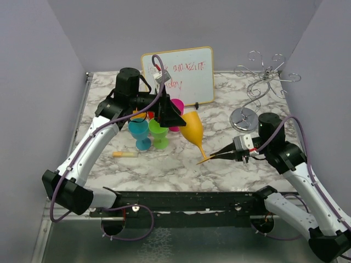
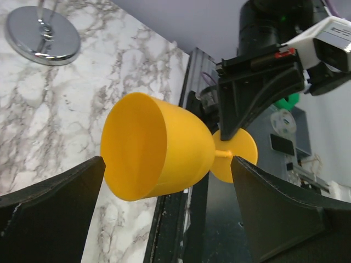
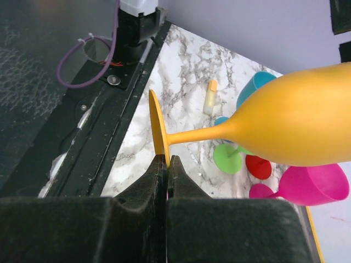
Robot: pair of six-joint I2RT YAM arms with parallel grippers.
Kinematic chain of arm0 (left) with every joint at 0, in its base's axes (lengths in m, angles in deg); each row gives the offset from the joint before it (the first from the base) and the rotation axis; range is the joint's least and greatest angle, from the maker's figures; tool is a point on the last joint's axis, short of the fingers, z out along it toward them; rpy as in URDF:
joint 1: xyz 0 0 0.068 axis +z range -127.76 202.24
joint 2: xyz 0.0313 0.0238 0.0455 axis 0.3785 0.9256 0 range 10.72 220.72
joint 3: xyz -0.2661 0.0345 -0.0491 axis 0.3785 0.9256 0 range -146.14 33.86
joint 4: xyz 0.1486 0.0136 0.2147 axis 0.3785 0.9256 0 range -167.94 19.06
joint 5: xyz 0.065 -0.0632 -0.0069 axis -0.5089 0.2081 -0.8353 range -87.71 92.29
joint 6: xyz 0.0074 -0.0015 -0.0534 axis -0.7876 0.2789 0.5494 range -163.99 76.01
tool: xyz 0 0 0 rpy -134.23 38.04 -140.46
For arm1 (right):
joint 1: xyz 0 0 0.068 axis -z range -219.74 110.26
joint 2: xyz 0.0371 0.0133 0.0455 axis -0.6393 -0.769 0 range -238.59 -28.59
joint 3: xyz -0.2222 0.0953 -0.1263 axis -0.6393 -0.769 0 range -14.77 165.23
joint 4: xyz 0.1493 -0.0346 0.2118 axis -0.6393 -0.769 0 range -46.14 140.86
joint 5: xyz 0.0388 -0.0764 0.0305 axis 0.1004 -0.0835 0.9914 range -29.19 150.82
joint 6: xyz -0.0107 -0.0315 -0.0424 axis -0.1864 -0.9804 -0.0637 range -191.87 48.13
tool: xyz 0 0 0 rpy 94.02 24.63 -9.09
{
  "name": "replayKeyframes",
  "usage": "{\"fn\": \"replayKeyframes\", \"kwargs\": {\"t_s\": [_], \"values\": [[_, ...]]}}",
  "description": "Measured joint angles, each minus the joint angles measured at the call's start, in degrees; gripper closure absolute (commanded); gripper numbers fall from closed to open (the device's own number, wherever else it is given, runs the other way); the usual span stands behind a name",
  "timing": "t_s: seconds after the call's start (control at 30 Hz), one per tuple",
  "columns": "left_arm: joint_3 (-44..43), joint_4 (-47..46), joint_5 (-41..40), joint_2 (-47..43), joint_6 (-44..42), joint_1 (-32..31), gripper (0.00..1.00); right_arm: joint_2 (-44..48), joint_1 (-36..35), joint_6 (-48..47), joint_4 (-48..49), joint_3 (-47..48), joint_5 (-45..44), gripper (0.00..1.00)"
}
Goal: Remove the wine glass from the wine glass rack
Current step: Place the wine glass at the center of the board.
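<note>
nearest the arm bases, the right claw (image 3: 166, 164) is seen clenched on the thin round foot of the orange wine glass (image 3: 290, 126). the foot is pinched edge-on between the closed jaws. the glass is held tilted, with its stem slanting up and away to the left and its bowl pointing toward the middle of the marble surface (image 1: 219, 170). the foot is held clear of the surface.

a pale yellow tube (image 1: 125, 154) is laid flat on the surface to the left of the glass. just beyond it, a teal cup (image 1: 139, 131) and a green cup (image 1: 159, 132) are stood upright side by side. a pink cup (image 1: 177, 107) is partly hidden behind them.

the left claw (image 1: 171, 117) is found at the bowl of the glass, released and spread wide. in the left wrist view, its dark fingers (image 2: 49, 213) are set on either side of the bowl with a gap left only on the right side.

farther back, a whiteboard (image 1: 178, 74) with red scribbles is propped near the rear wall. the wine glass rack (image 1: 245, 116) is stood at the far right on its shiny round base, well apart from the glass, and nothing is hung on its curled wire arms.
</note>
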Motion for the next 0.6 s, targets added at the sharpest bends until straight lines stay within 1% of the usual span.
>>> {"fn": "replayKeyframes", "kwargs": {"t_s": [0.07,0.23,0.3,0.5,0.6], "values": [[-0.5,0.0,3.5,0.9,-0.3,0.0,0.06,0.3,0.0,-1.2,-0.5,-0.6,1.1,0.99],[-1.0,0.0,10.7,3.1,-1.4,0.0,0.17,0.3,0.0,-4.2,-2.5,-0.8,1.9,0.99],[-1.0,0.1,13.5,3.4,-2.0,0.0,0.23,0.4,0.0,-4.9,-2.9,-0.8,1.9,0.99],[-1.0,0.1,19.6,3.4,-3.7,-0.3,0.45,1.3,0.0,-5.4,-2.8,-1.4,1.9,0.99],[-1.0,0.0,21.0,3.4,-4.6,-0.7,0.50,1.3,-0.1,-5.6,-2.8,-1.4,1.9,0.97]]}}
